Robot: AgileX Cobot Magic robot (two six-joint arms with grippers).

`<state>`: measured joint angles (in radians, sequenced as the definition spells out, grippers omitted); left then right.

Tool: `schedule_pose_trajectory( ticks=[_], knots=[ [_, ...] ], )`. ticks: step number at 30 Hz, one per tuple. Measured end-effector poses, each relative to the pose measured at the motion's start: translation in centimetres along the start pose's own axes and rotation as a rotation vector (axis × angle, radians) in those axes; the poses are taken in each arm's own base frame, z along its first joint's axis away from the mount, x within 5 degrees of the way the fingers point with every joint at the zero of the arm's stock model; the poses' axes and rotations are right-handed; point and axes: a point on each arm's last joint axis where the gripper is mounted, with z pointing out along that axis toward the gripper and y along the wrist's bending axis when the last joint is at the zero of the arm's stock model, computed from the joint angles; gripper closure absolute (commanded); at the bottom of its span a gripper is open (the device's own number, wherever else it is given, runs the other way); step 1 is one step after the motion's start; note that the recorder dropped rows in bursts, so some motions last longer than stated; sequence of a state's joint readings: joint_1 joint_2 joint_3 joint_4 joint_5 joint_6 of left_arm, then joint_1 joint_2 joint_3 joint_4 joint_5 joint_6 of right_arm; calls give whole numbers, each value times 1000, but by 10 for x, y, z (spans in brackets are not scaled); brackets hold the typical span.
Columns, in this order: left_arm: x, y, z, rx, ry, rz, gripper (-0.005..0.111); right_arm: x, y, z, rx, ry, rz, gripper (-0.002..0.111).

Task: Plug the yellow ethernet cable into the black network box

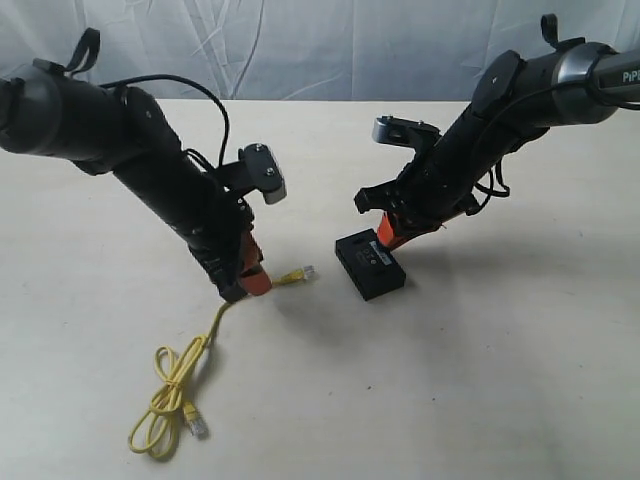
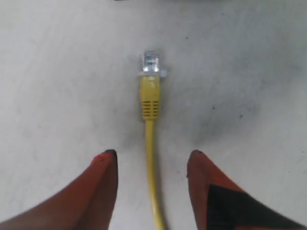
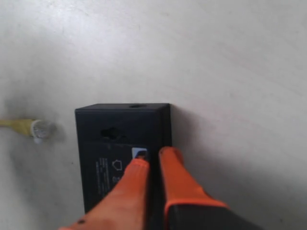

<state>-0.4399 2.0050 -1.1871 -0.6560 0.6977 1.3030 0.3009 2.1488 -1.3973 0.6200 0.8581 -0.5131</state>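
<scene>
Left gripper (image 1: 247,284): left of centre in the exterior view, tip down at the table (image 1: 500,380). Jaws: part open. Seen from the left wrist camera, left gripper (image 2: 151,153) straddling the yellow cable (image 2: 149,103), with one of the orange fingers (image 2: 108,167) on either side and clear of the cord on both sides.

Yellow cable (image 1: 180,385): flat on the table. Looped in the lower left of the exterior view, with one clear plug (image 1: 198,428) at the lower edge of the loop. From the loop, up and rightward beneath the left gripper. Ending in a second clear plug (image 1: 305,271) just right of the gripper tip, near centre frame, pointed toward the black box (image 1: 370,266). Apart from the box; not plugged in.

Black box (image 3: 120,129): flat on the table, just right of centre in the exterior view, pale markings on the top face. Cable end (image 3: 36,128) beside it, not touching.

Right gripper (image 1: 392,237): right of centre in the exterior view, tip at the upper end of the box. Jaws: closed. Seen from the right wrist camera, right gripper (image 3: 153,155) with orange fingers (image 3: 177,177) drawn together to a thin dark slit, nothing between them, over the top face of the box near one long edge. Contact with the box: cannot tell.
</scene>
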Motion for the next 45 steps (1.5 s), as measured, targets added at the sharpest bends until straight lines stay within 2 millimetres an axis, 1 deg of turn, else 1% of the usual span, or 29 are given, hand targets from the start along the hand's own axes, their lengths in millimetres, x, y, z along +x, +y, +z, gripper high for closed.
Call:
schedule_pose_trajectory(
  ticks=[3,5,6,9,11,16,19,21,23,25,27,29,31,36,45],
  knots=[
    [0,-4,10,24,15,9,61,0,0,0,0,0,-2,102],
    [1,-4,14,31,18,4,63,0,0,0,0,0,-2,102],
    [2,-4,15,32,18,0,68,0,0,0,0,0,-2,102],
    [1,-3,16,23,13,-4,93,0,0,0,0,0,-2,102],
    [1,-2,17,20,15,-4,107,0,0,0,0,0,-2,102],
    [2,0,16,7,35,32,106,0,0,0,-1,-1,-1,102],
    [0,2,14,2,39,40,106,0,0,0,-3,-1,0,102],
    [-9,6,8,0,33,25,106,0,0,0,-3,-1,0,102],
    [-21,6,4,-21,37,25,106,0,0,0,-3,-1,0,102],
    [-35,-2,5,-37,55,48,106,0,0,0,-4,-2,2,102],
    [-42,-12,10,-24,70,65,106,0,0,0,-4,-2,2,102],
    [-43,-13,17,-14,82,26,106,0,0,0,-4,-2,2,102],
    [-39,-11,23,-8,102,-10,106,0,0,0,-5,-3,3,102],
    [-44,-9,23,-12,95,-32,106,0,1,0,-7,-4,5,102],
    [-45,-8,23,-28,84,-30,106,0,1,0,-9,-5,7,102]
  ],
)
